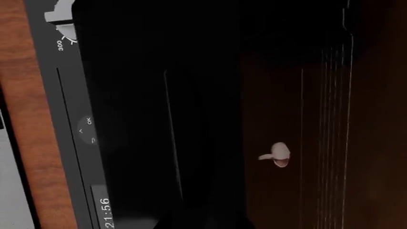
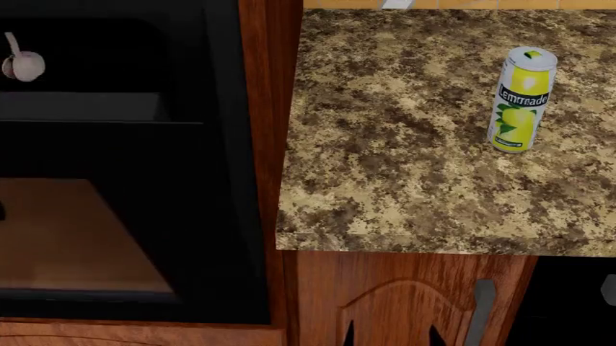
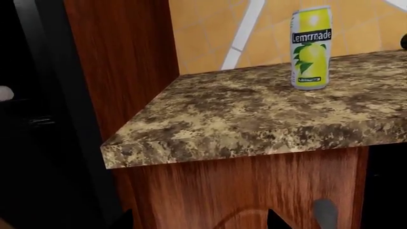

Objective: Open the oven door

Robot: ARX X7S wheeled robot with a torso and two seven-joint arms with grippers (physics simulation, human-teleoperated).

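the oven door (image 2: pixel 86 245) at the head view's lower left looks only partly swung down, cavity with garlic bulb (image 2: pixel 23 65) exposed, so opening seems still under way; neither end effector shows, their state cannot be told.

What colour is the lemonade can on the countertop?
The tall lemonade can is yellow with a black name band and green leaves; clearest in the right wrist view.

A speckled brown granite countertop (image 2: pixel 405 158) sits on reddish wooden cabinets (image 3: pixel 241 191), one with a slim grey handle (image 2: pixel 480 310). Behind it runs an orange tiled wall (image 3: pixel 210 33) (white grout lines). Lighting is even and soft.
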